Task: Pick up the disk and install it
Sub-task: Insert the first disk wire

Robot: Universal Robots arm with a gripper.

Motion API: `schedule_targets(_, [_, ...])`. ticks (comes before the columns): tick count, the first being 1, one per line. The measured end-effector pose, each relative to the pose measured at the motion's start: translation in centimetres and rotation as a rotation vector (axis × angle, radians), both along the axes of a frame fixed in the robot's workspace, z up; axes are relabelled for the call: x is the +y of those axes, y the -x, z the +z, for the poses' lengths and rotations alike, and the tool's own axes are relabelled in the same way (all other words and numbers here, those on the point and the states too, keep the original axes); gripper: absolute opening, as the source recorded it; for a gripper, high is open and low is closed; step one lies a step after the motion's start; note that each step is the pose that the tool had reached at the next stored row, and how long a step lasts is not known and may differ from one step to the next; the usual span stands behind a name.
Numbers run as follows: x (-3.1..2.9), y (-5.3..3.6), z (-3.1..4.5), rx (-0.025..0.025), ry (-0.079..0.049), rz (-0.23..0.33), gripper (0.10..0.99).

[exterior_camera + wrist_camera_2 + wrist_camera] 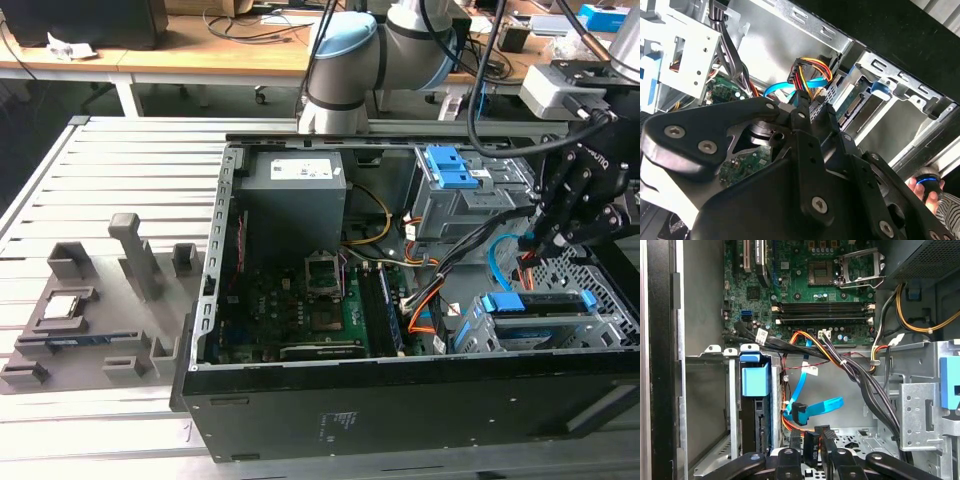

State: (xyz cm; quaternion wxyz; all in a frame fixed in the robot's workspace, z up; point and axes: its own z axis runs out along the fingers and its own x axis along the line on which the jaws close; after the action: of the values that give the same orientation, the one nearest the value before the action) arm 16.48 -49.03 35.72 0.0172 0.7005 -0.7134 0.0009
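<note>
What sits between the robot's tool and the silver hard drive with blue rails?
Loose blue and orange cables hang between the tool and the silver blue-railed hard drive, which sits in its metal bay.

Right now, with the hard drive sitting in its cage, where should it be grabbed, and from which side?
Probably by the blue tab at the exposed end of the hard drive. The metal cage covers the drive's broad faces, so only that end is free. Come straight in from the case's open side, in line with the slot, keeping clear of the blue cable beside it.
</note>
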Motion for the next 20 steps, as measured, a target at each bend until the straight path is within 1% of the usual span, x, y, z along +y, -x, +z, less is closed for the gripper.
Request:
schedule_targets(2, [0.0, 0.0, -0.01, 0.0, 0.0, 0.0, 0.29])
schedule_targets(3, [0.0, 0.0, -0.01, 0.0, 0.0, 0.0, 0.224])
schedule_targets(4, [0.0, 0.0, -0.01, 0.0, 0.0, 0.0, 0.188])
schedule_targets(10, [0.0, 0.0, -0.01, 0.0, 0.001, 0.0, 0.188])
schedule_targets(12, [0.0, 0.0, -0.01, 0.0, 0.001, 0.0, 0.204])
schedule_targets(13, [0.0, 0.0, -0.01, 0.0, 0.001, 0.0, 0.267])
schedule_targets(18, [0.01, 0.0, -0.01, 0.0, 0.002, 0.0, 0.267])
schedule_targets(20, [0.01, 0.0, 0.21, 0.0, 0.006, 0.0, 0.267])
